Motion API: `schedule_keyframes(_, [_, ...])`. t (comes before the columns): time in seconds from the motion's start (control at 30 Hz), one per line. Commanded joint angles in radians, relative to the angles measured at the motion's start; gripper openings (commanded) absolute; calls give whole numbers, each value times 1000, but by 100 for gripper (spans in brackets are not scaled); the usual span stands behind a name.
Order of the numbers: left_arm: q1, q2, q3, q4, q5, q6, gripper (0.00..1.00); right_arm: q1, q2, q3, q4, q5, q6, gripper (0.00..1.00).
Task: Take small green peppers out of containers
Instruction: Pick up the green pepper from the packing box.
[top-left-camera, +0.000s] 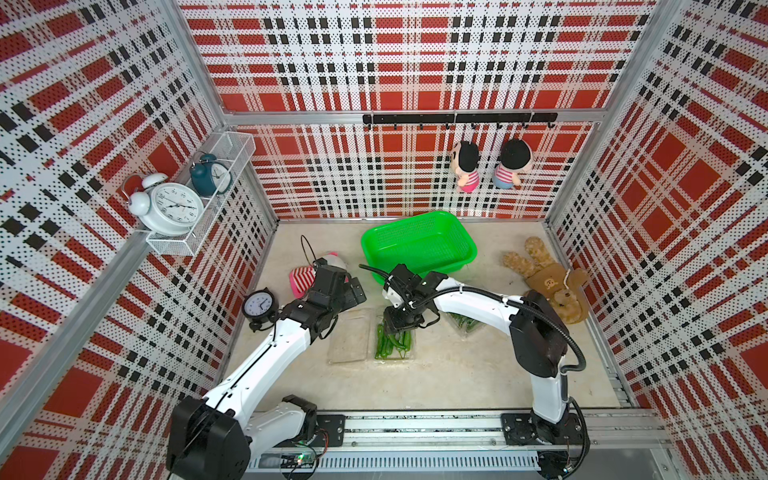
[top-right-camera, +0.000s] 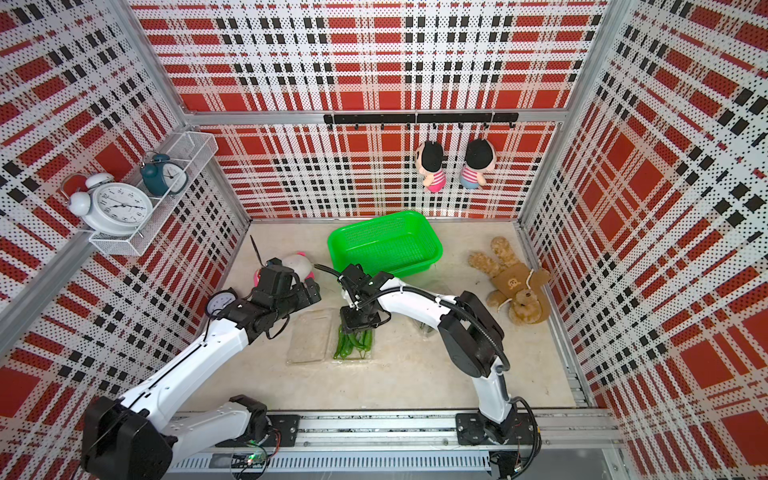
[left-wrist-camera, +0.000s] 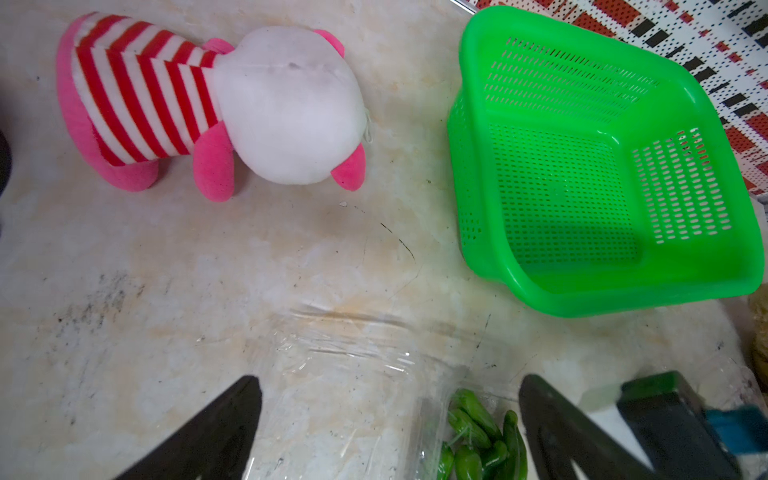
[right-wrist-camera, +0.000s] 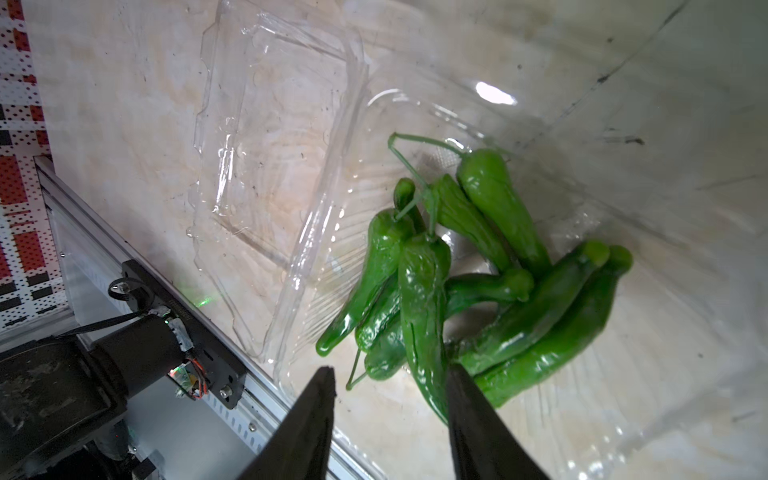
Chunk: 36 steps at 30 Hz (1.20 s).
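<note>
Right claw (right-wrist-camera: 390, 370) is held apart just over the peppers (right-wrist-camera: 424, 291), nothing clamped; left claw (left-wrist-camera: 388, 379) is likewise spread and empty; the peppers are heaped in the opened box (right-wrist-camera: 270, 145); the basket (left-wrist-camera: 602, 301) is seen empty, so nothing is judged removed yet; a second box (top-left-camera: 465, 323) is half hidden under the right arm (top-left-camera: 469, 301); its lid cannot be made out.
</note>
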Motion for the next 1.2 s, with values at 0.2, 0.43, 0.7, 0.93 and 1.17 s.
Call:
schedule_keyframes(0.2, [26, -42, -25, 2, 21, 1, 100, 7, 40, -46, 35, -12, -22, 41])
schedule_keyframes(0.43, [26, -43, -43, 19, 32, -13, 100, 14, 65, -44, 41, -13, -25, 39])
schedule_keyframes(0.7, [26, -45, -48, 19, 34, -12, 100, 18, 72, -45, 40, 8, -2, 20])
schedule_keyframes(0.93, [27, -49, -46, 21, 28, -12, 100, 19, -65, -91, 42, 7, 45, 9])
schedule_keyframes(1.17, [29, -28, -38, 35, 36, -4, 100, 17, -171, -63, -20, 12, 62, 8])
